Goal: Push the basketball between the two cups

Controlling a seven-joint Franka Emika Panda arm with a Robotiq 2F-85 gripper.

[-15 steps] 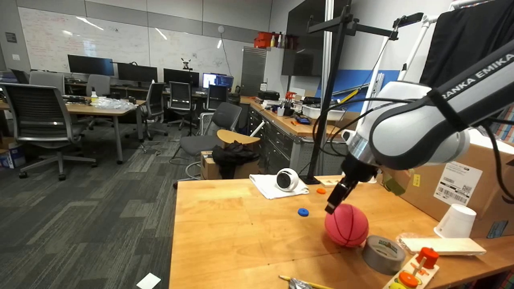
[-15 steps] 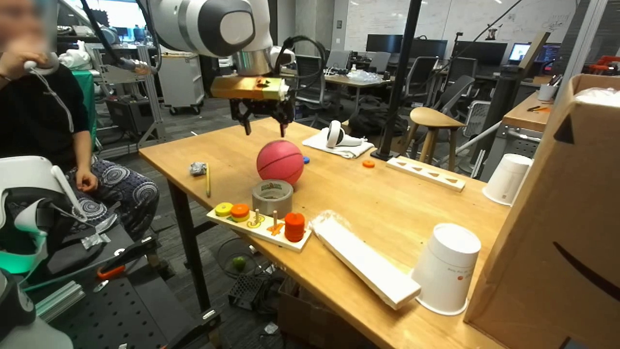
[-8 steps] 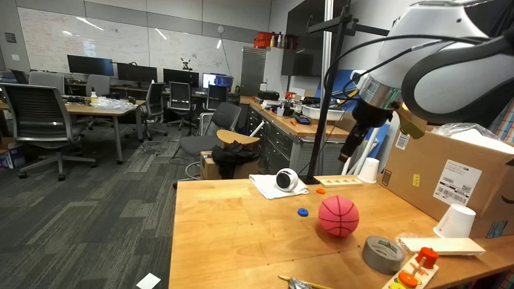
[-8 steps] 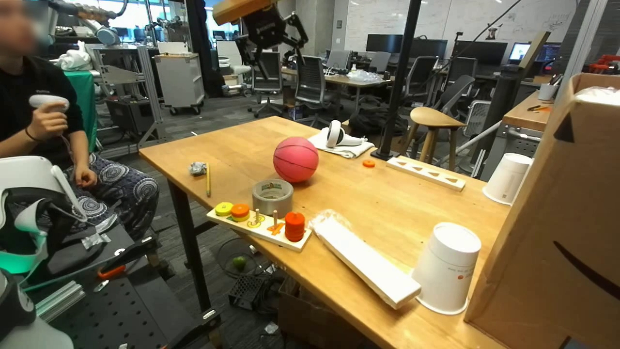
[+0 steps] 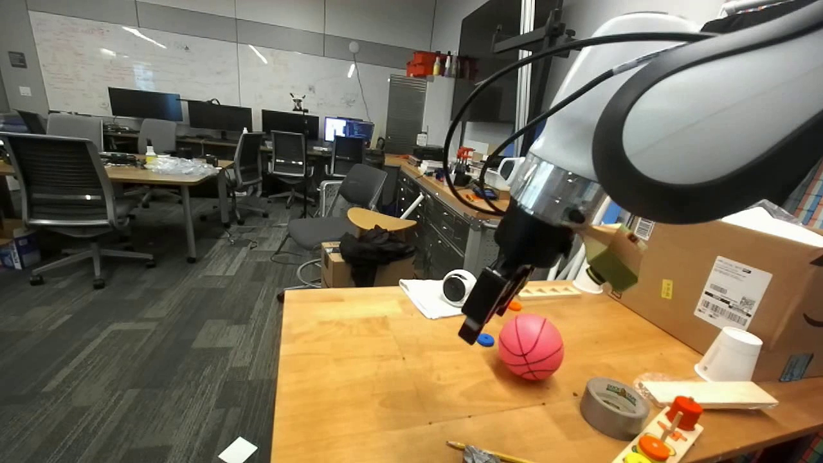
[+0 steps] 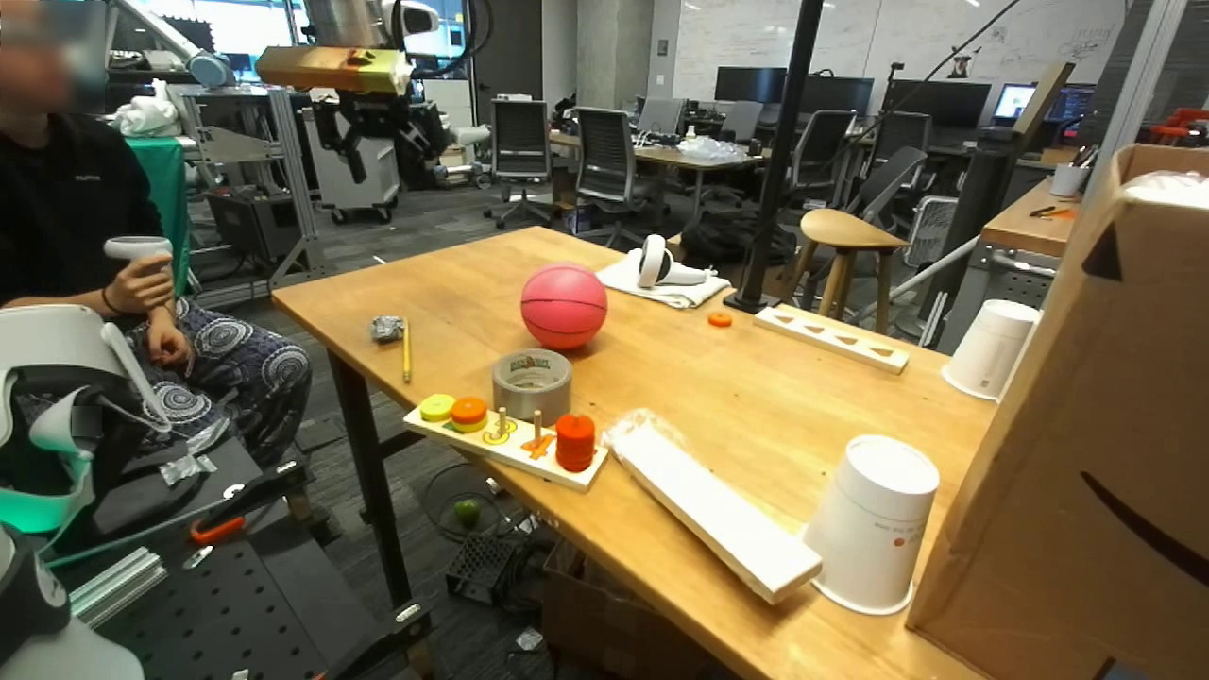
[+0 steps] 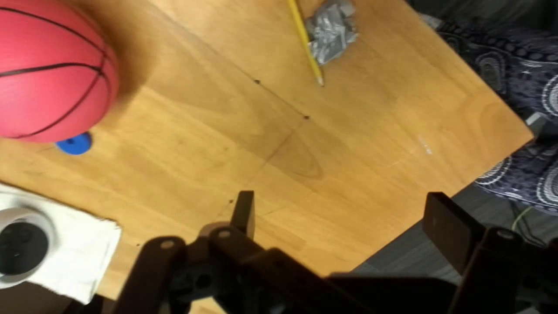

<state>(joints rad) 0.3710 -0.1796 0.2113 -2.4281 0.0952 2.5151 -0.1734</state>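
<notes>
In the wrist view our gripper (image 7: 341, 207) is spread wide, holding nothing. Right of it in both exterior views, and apart, the basketball (image 6: 564, 306) sits on the table (image 6: 718, 397). We judge the basketball light, springy and quick to roll, best nudged mid-height on its gripper-facing side. Farther right stand two cups (image 6: 874, 529), missing from the wrist view.

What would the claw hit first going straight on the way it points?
Likely the tabletop; in the wrist view the basketball sits well aside from the claw. Depth leaves the contact spot unclear.
</notes>
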